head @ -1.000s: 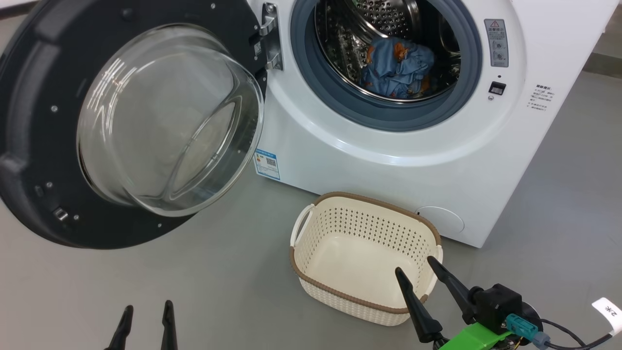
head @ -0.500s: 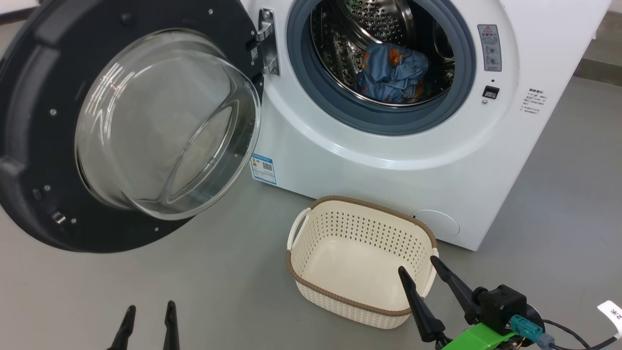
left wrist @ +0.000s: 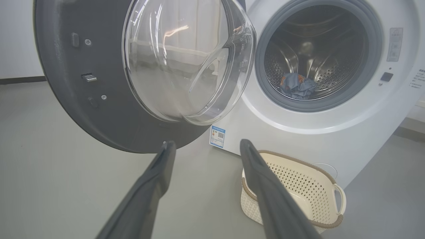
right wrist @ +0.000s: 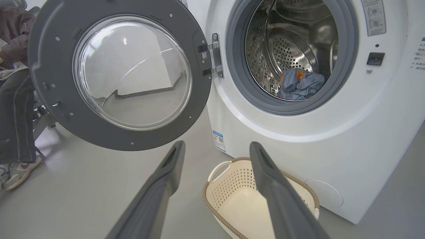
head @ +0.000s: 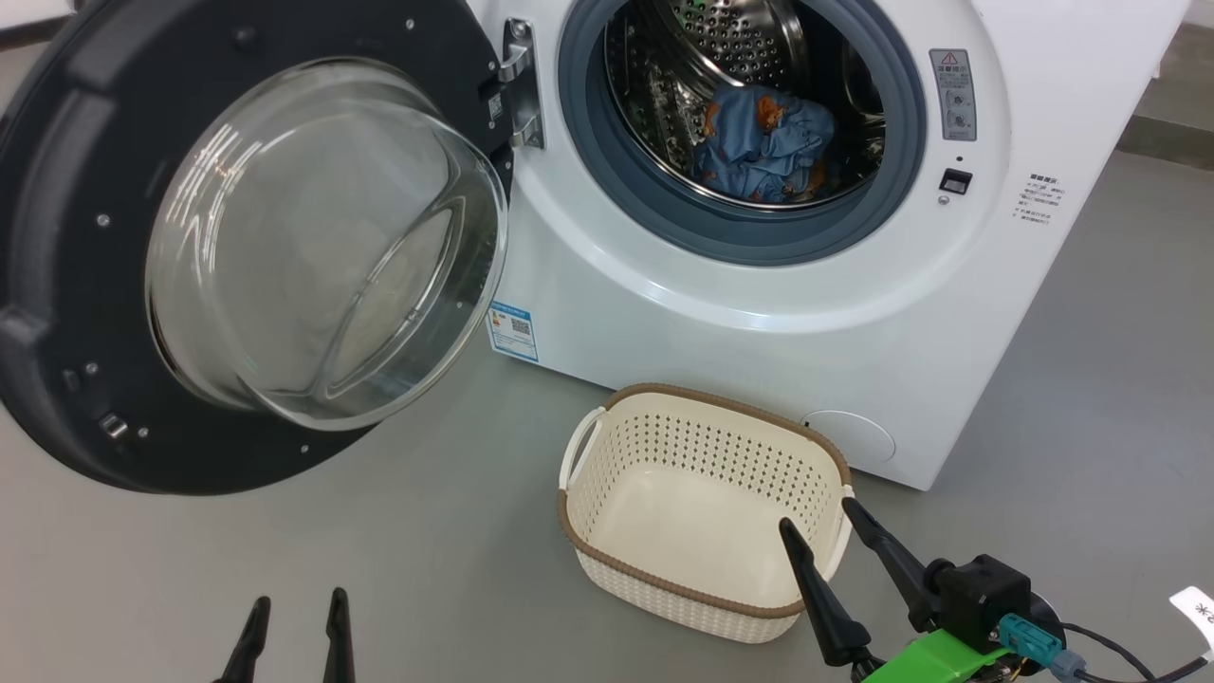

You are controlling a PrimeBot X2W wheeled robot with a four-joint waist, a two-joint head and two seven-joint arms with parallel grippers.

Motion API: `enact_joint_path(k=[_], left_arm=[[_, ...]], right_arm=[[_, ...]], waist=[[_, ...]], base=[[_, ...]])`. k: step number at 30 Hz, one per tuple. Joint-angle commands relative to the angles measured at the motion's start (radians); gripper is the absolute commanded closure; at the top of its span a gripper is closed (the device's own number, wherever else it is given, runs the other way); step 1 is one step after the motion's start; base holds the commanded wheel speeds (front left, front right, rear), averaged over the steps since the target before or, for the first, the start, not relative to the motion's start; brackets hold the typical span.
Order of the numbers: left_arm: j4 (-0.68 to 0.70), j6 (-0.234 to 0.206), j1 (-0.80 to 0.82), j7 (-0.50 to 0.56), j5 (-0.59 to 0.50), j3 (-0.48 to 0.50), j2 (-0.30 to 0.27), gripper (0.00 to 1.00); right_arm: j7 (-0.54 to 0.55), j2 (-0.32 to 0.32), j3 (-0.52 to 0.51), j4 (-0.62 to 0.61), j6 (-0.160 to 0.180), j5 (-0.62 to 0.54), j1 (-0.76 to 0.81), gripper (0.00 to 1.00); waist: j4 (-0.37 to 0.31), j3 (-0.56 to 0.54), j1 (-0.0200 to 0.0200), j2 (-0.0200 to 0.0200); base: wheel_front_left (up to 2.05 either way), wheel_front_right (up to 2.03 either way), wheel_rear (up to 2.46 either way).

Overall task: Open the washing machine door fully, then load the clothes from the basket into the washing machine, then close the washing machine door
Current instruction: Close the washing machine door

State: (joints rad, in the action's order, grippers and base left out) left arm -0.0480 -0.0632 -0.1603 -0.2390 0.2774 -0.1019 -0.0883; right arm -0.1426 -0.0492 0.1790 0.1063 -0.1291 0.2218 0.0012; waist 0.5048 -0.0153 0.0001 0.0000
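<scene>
Cream basket near right fingers

Left: washing machine door swung wide, glass bowl bulging into approach. Ahead: washing machine mouth unblocked, clothes low in drum, room above. Below mouth: basket on floor. Open floor between door and basket.

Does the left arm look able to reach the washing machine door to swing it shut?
Probably yes: the left gripper is open and empty, the washing machine door hangs wide open ahead of it, and the basket sits to the right.
</scene>
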Motion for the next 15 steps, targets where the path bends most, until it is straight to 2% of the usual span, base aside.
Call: enact_joint_path(k=[1,15], left_arm=[[0.024,-0.008,0.027,-0.008,0.006,0.031,-0.016,0.0],[0.026,-0.013,0.03,-0.009,0.019,0.031,-0.021,0.0]], right_arm=[[-0.001,-0.001,0.022,-0.03,-0.002,-0.002,-0.018,0.0],[-0.005,-0.001,0.025,-0.026,-0.002,0.002,-0.02,0.0]], waist=[[0.0,0.0,-0.0001,0.0],[0.001,0.003,-0.0001,0.0]], base=[[0.0,0.0,0.0],[0.0,0.0,0.0]])
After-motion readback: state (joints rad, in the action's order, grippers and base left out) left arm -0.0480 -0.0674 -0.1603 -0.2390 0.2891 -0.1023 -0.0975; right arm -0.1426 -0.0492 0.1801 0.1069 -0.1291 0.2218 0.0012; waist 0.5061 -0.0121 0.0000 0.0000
